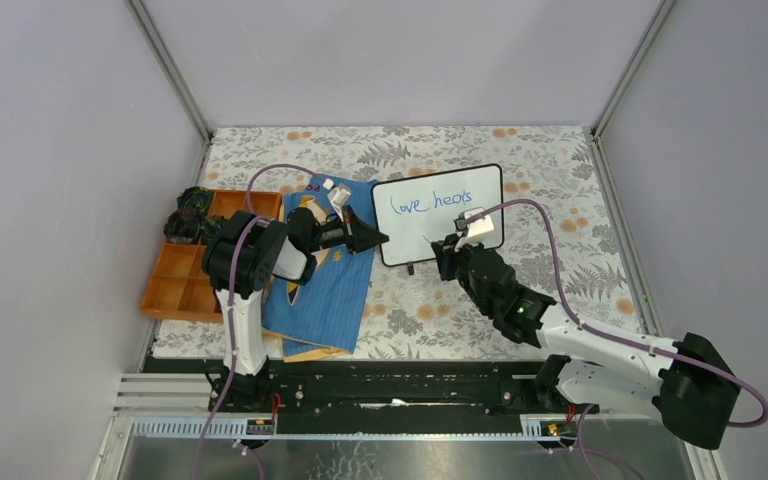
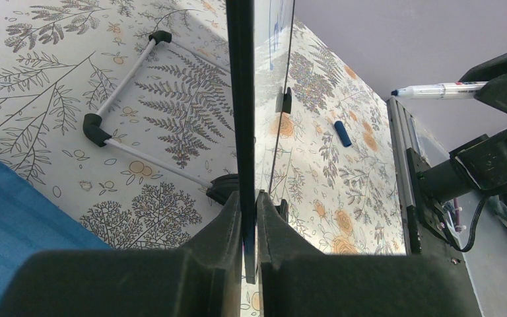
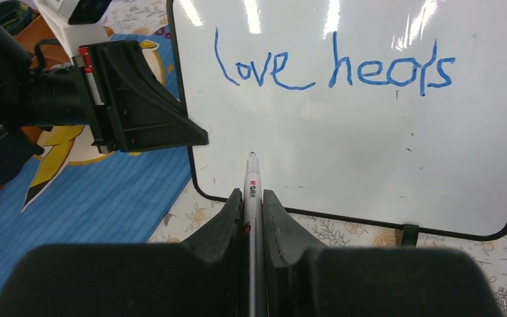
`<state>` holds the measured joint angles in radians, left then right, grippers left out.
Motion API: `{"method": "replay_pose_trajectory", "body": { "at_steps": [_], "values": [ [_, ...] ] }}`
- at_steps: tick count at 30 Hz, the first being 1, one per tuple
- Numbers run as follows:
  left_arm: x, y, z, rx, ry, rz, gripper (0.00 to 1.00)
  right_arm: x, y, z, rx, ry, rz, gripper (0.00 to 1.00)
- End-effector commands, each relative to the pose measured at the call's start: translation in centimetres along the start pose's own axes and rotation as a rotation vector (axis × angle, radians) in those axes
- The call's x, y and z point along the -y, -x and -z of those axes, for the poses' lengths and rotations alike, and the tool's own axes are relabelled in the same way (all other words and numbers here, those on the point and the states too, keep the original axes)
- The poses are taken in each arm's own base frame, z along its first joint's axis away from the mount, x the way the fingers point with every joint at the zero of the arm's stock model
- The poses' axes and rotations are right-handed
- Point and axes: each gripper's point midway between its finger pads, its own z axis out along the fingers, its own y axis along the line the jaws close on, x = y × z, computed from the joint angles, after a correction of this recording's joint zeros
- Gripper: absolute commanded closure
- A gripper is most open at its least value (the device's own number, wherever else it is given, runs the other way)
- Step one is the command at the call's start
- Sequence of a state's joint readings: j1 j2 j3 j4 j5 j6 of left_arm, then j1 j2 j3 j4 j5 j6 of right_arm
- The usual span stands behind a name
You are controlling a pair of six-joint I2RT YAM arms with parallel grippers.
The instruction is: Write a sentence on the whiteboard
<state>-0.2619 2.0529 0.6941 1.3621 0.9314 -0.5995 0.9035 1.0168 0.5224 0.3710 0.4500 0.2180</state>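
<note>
**Board had "love heals" on it, both grippers busy**

The sentence [image 3: 333,66] read "love heals" in blue marker, one line across the top of the whiteboard [image 1: 440,238], and the space under it was bare. The board stood propped on its little black feet toward the back middle of the floral tablecloth [image 1: 560,160], just right of the blue cloth [image 1: 325,290].

The left gripper [image 2: 249,198] was pinched tight on the board's left edge, and its wrist view showed the frame running straight up between the fingers. The right gripper [image 3: 253,195] was clamped on a white marker [image 3: 252,179], which pointed at the board below the word "love". From the right wrist I couldn't tell if the tip touched. In the left wrist view it looked to be off the surface.

A small blue cap [image 2: 343,133] lay on the cloth in front of the board. An orange compartment tray [image 1: 175,285] sat at the left edge of the table, past the blue cloth.
</note>
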Motion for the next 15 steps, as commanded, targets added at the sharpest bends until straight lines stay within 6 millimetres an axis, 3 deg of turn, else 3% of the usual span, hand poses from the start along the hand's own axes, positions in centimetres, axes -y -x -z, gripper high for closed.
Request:
{"method": "replay_pose_trajectory", "body": {
  "at_steps": [1, 15],
  "values": [
    [-3.0, -3.9, 0.9, -0.082, 0.125, 0.074, 1.00, 0.1, 2.3, -0.8, 0.101, -0.037, -0.019, 1.00],
    [-3.0, -3.9, 0.9, -0.081, 0.127, 0.074, 1.00, -1.2, 1.0, -1.4, 0.115, -0.045, 0.012, 1.00]
  ]
}}
